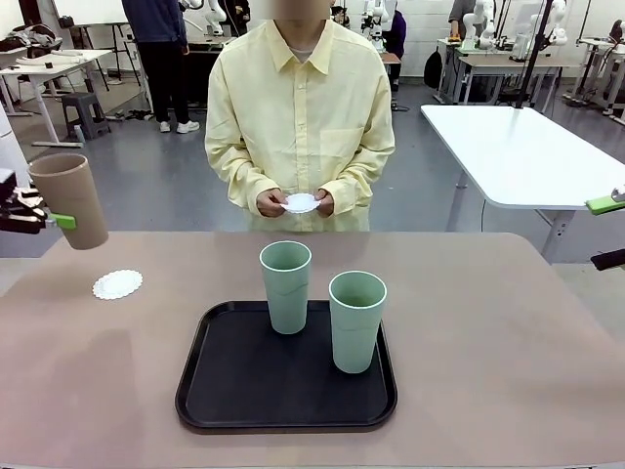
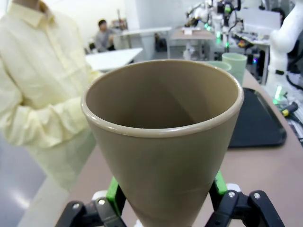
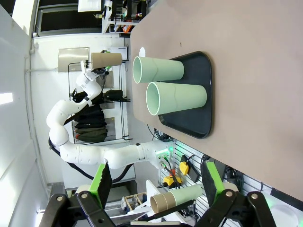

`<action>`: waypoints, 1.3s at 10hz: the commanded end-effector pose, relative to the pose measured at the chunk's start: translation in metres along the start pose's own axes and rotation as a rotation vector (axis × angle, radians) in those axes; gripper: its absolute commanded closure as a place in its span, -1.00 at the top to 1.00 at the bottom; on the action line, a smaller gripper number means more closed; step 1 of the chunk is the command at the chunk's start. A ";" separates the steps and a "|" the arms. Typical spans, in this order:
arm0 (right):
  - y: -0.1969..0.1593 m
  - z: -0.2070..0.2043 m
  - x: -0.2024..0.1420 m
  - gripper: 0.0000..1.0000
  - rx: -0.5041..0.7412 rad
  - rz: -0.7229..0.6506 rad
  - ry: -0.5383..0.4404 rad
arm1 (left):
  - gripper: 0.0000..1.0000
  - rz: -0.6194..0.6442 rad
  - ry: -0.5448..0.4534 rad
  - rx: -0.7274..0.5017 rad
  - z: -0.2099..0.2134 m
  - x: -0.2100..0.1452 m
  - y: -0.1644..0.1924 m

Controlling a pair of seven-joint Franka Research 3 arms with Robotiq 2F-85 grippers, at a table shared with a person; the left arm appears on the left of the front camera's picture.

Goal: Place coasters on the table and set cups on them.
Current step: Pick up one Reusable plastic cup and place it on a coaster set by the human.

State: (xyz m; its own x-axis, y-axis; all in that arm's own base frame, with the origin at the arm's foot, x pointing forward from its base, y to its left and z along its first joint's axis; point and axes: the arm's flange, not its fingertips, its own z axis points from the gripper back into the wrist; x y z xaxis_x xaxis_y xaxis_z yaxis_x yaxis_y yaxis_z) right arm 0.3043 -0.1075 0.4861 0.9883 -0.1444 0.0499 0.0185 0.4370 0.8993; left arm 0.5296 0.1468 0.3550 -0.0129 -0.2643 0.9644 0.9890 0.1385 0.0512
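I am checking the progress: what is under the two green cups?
Both green cups stand on the black tray; no lacy edge shows around their bases. The spot beneath each base is covered.

The front view's left edge cuts off the left gripper [image 1: 59, 221], whose far finger the brown cup [image 1: 68, 198] hides. The right edge leaves just fingertips of the right gripper [image 1: 610, 233]. The person's hands [image 1: 270, 203] cover part of a coaster [image 1: 300, 202].
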 end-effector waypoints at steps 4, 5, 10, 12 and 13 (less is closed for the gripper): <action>0.002 -0.002 0.003 1.00 0.036 0.018 -0.011 | 0.68 0.006 -0.006 -0.025 -0.008 -0.052 0.014; 0.002 -0.002 0.003 1.00 0.036 0.018 -0.011 | 0.68 0.005 -0.010 -0.018 -0.012 -0.056 0.013; 0.002 -0.002 0.003 1.00 0.036 0.018 -0.011 | 0.68 0.004 0.000 -0.036 -0.032 -0.075 0.014; 0.002 -0.002 0.003 1.00 0.036 0.018 -0.011 | 0.68 0.014 -0.006 -0.031 -0.034 -0.079 0.019; 0.002 -0.002 0.003 1.00 0.036 0.018 -0.011 | 0.68 0.019 -0.007 -0.032 -0.035 -0.081 0.022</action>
State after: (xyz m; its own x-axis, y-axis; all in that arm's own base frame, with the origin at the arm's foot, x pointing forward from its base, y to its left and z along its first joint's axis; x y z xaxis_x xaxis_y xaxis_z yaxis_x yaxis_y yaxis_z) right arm 0.3044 -0.1075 0.4860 0.9883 -0.1440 0.0499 0.0183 0.4369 0.8993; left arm 0.5493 0.1359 0.2667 0.0242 -0.2615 0.9649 0.9949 0.1013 0.0024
